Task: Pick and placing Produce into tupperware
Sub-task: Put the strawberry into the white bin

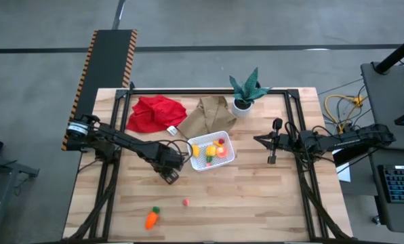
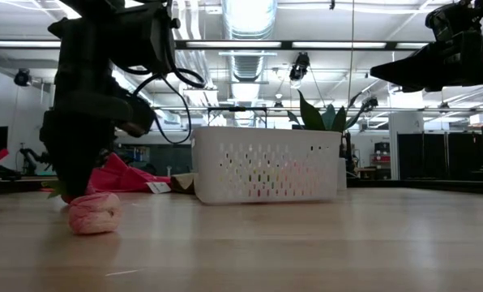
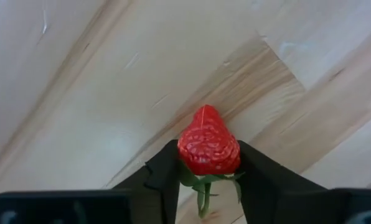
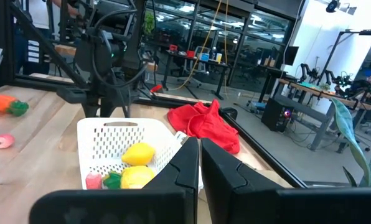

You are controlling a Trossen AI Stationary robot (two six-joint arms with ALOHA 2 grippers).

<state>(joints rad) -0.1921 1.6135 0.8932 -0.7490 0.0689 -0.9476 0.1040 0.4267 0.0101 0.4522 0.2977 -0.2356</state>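
Left gripper (image 1: 170, 176) clenched on a strawberry (image 3: 208, 144), lower left of the white tupperware (image 1: 226, 137) just beside it; right gripper (image 1: 272, 144) closed, empty

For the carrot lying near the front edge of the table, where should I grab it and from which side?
Grip the carrot across its orange body, just below the green top, coming straight down from above. It lies flat on the table with clear wood on both sides, so set the jaws across its narrow width, not along its length.
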